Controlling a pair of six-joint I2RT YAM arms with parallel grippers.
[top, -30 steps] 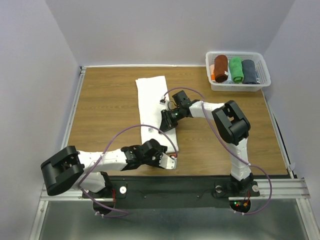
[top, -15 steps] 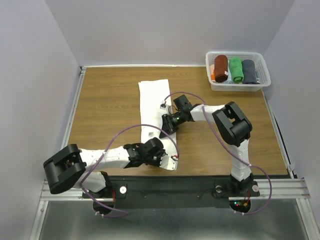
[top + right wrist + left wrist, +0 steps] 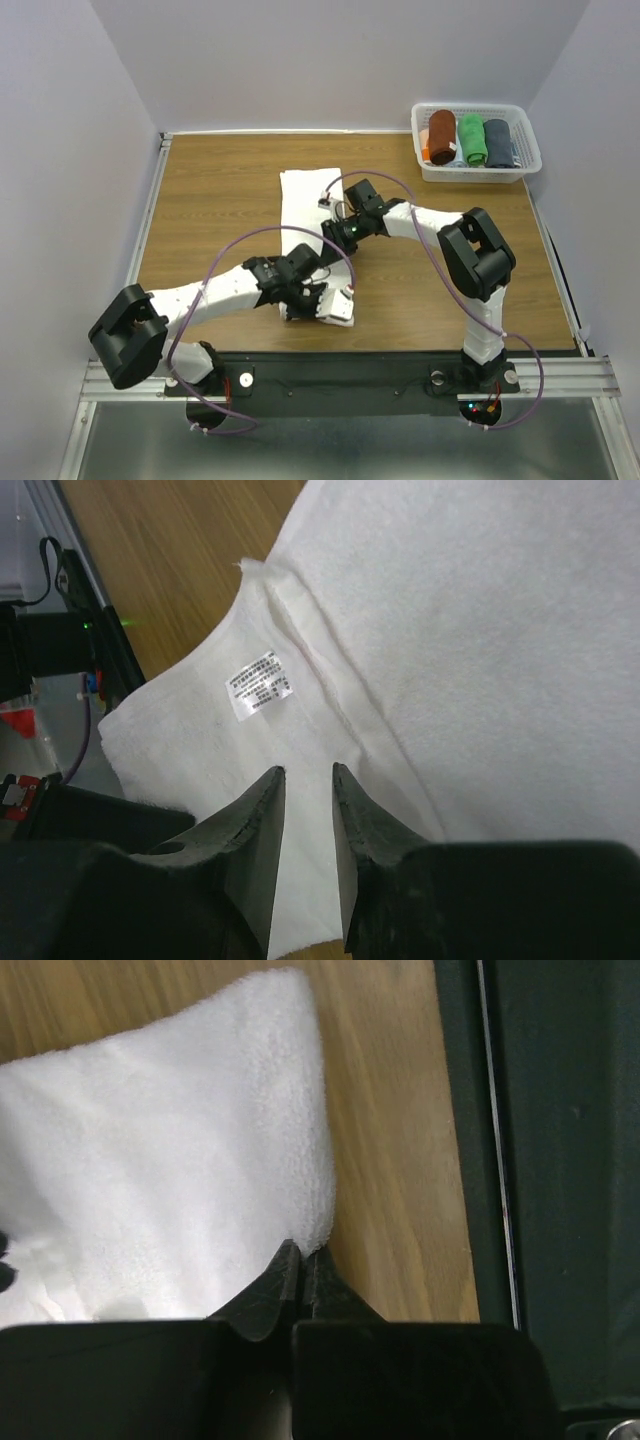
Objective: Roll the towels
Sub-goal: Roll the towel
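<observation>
white towel point(image 3: 150, 1160) cropped at frame edge (left), label point(image 3: 260, 687) print unreadable

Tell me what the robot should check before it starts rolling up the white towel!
1. Left end effector shut on the white towel's near edge: ok.
2. Right end effector gripping the towel: not ok, its jaws stand apart over the cloth.
3. Right fingertips touching the towel: cannot tell.
4. Towel lying flat: not ok, a flap with the label is folded over.
5. Dark grey towel rolled in the basket: ok.
</observation>
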